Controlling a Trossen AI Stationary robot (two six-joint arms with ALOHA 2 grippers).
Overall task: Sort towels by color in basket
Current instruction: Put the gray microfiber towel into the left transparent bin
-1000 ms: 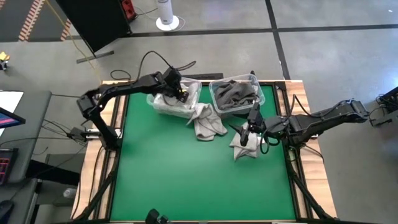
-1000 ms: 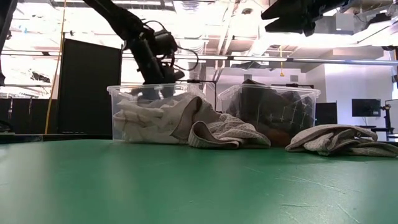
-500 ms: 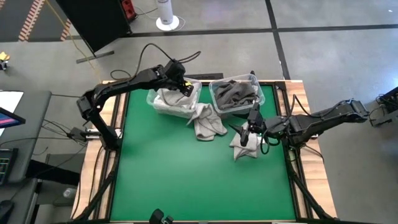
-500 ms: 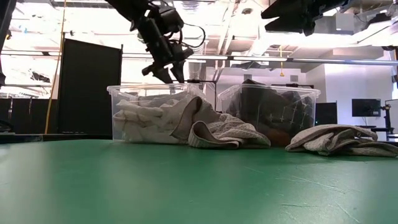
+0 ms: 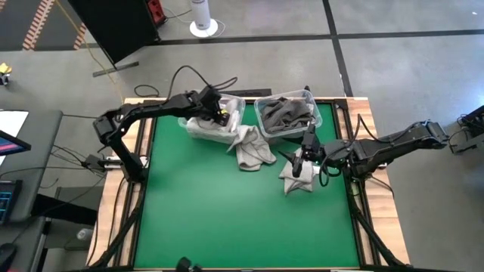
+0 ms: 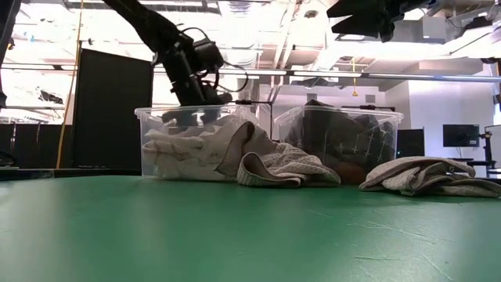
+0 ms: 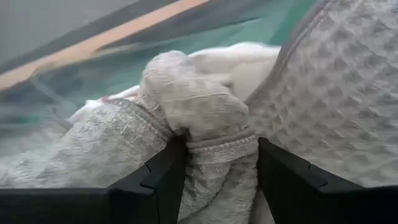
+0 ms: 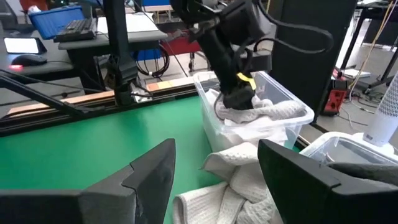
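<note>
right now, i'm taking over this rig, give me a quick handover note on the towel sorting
Left pincer: down in the left bin, jaws astride a fold of light towel.
Right pincer: open, hovering over the light grey towel on the mat.
Done: light towels in the left bin, dark grey towels in the right bin.
Left: the towel lying against the left bin and the one under the right pincer.

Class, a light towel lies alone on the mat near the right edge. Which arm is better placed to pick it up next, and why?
Right. The right gripper hovers open directly over that towel, while the left gripper is down in the far bin among the light towels.
</note>
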